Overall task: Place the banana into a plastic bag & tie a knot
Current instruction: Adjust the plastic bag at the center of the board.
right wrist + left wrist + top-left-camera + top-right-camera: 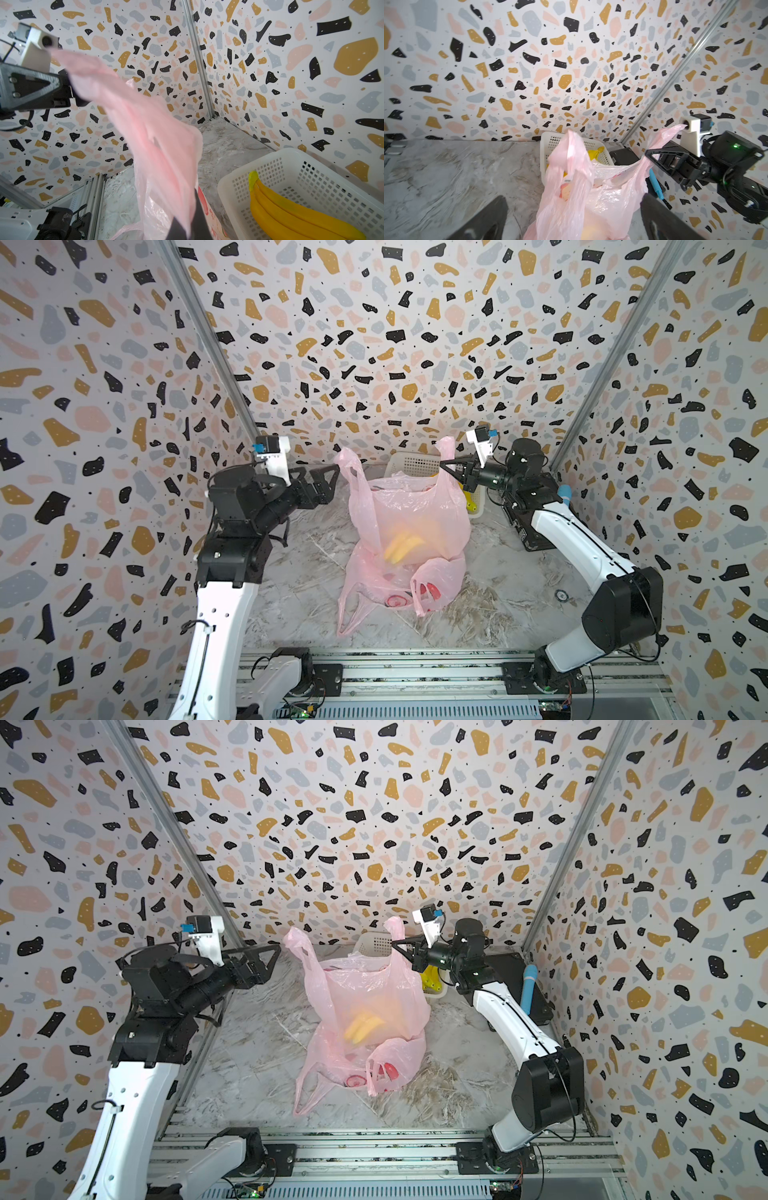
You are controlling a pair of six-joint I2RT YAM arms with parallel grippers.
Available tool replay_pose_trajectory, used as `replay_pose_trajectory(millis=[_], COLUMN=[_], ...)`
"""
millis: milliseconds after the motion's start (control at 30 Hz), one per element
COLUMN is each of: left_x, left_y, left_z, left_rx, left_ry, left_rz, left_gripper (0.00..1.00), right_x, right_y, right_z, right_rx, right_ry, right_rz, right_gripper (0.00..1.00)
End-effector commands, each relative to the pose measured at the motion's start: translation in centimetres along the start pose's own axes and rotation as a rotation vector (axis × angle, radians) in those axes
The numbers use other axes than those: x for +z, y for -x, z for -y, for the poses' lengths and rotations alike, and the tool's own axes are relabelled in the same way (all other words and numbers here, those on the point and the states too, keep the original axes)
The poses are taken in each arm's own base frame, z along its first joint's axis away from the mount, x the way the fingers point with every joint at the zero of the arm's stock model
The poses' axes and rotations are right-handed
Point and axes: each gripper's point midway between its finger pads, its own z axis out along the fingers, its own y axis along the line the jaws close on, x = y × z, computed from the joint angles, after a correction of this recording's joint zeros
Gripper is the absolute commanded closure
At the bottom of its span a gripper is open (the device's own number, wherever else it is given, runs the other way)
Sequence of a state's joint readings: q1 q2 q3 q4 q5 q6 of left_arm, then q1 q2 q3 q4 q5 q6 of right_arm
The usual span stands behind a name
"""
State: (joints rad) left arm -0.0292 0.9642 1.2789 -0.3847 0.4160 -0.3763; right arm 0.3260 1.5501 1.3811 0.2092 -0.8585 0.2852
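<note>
Marble-look bench w/ pink plastic bag upright mid-way, banana already inside, low down. So: knot stage. My right fingers pinched shut on one handle; left fingers wide open, empty, just beside other handle. Nxt, I reckon: grab it, cross both.

3 walls papered in a terrazzo print of black, ochre, pink and grey blotches on white enclose the worktop, which is grey-white marble pattern with brownish streaks. 2 bare aluminium posts stand in the back corners. Slotted aluminium rails cross the front edge. The light is soft and even.
</note>
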Motion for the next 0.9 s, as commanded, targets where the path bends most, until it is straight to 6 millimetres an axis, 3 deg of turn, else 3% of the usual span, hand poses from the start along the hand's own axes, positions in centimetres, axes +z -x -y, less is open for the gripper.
replay_pose_trajectory(millis=[0, 200, 300, 500, 700, 867], left_x=[1.0, 1.8, 3.1, 6.4, 8.6, 10.8], left_y=[-2.2, -7.8, -8.9, -9.3, -8.4, -9.2], left_z=[-2.5, -2.0, -1.2, 1.2, 3.4, 3.9], left_rx=[-0.073, -0.016, 0.008, 0.045, 0.076, 0.186], left_ry=[0.081, 0.062, -0.043, -0.241, -0.378, -0.301], left_rz=[0.041, -0.025, 0.008, -0.029, -0.038, -0.081], left_gripper=[0.01, 0.01, 0.01, 0.01, 0.01, 0.01], right_x=[-0.7, -1.2, -1.4, -1.6, -1.6, -1.5], right_y=[1.3, 0.7, 0.5, 0.0, -0.2, 0.0], right_z=[-0.4, 0.2, 0.0, -0.3, -0.6, -0.5], right_rx=[0.029, 0.084, 0.096, 0.121, 0.135, 0.145], right_ry=[-0.045, -0.104, -0.104, -0.100, -0.088, -0.081], right_rz=[0.034, 0.011, 0.017, 0.001, -0.004, 0.002], right_gripper=[1.00, 1.00, 1.00, 1.00, 1.00, 1.00])
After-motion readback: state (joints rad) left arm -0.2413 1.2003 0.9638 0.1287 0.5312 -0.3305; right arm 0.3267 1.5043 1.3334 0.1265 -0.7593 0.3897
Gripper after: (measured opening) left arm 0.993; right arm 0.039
